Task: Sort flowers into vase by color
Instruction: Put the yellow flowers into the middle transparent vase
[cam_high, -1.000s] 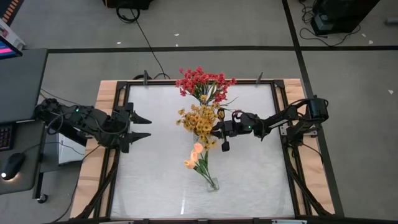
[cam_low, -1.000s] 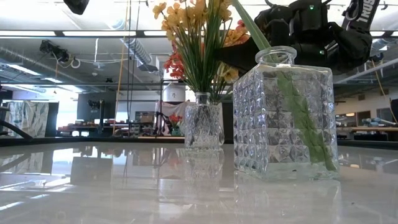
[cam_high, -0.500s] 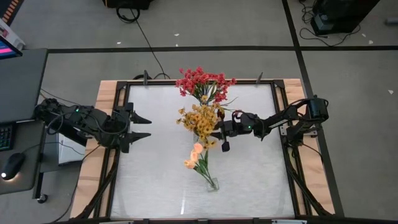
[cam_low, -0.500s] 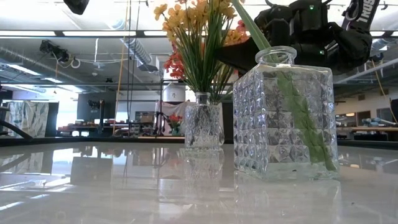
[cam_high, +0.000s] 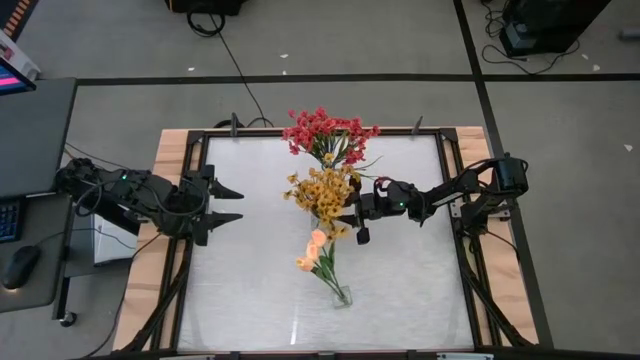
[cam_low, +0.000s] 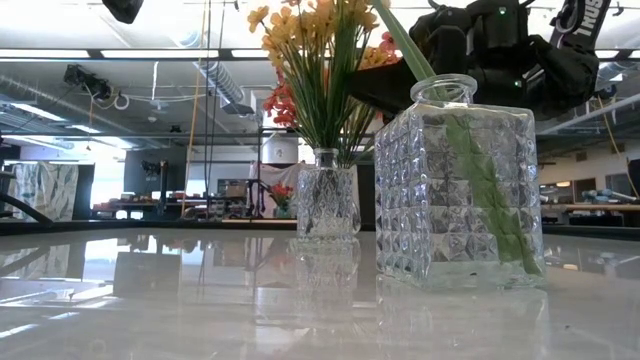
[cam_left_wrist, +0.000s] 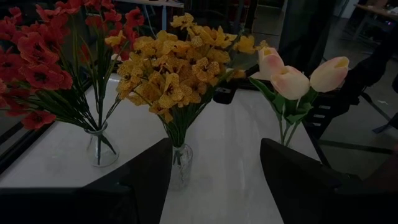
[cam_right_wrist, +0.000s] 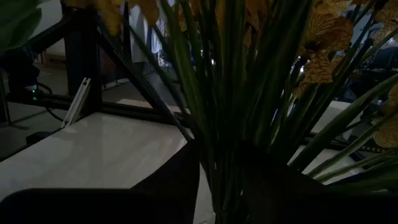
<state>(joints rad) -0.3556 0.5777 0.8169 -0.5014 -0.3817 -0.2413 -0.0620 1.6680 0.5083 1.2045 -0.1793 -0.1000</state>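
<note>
- Starting nearest the camera: the square cut-glass vase (cam_low: 460, 180) sits at the near middle of the white table (cam_high: 250, 300), holding the pale peach tulip buds (cam_high: 314, 250) on leafy green stems.
- Next one back is the narrow faceted glass vase (cam_low: 327, 205) with the yellow-orange blossom cluster (cam_high: 320, 190). The right gripper (cam_high: 352, 212) is right up against that bunch on its right side, with its dark fingers (cam_right_wrist: 180, 180) either side of the green stems.
- What's changed: a second ago those fingers were pinched tight, now they're parting. The arm itself hasn't budged. Reads to me like the yellow sprig has just been let go into its vase, so that colour looks sorted.
- Farthest back, the red blossom bunch (cam_high: 330, 130) stands in a small round clear glass vase (cam_left_wrist: 99, 146) by the far edge.
- No loose flowers on the table that I can spot, so the sorting seems about done.
- Left gripper (cam_high: 235, 203) waits over the left side of the table, fingers spread, holding nothing, same as before.
- Writing: white letters on the right arm in the low view, cut off by the frame, can't read them.
</note>
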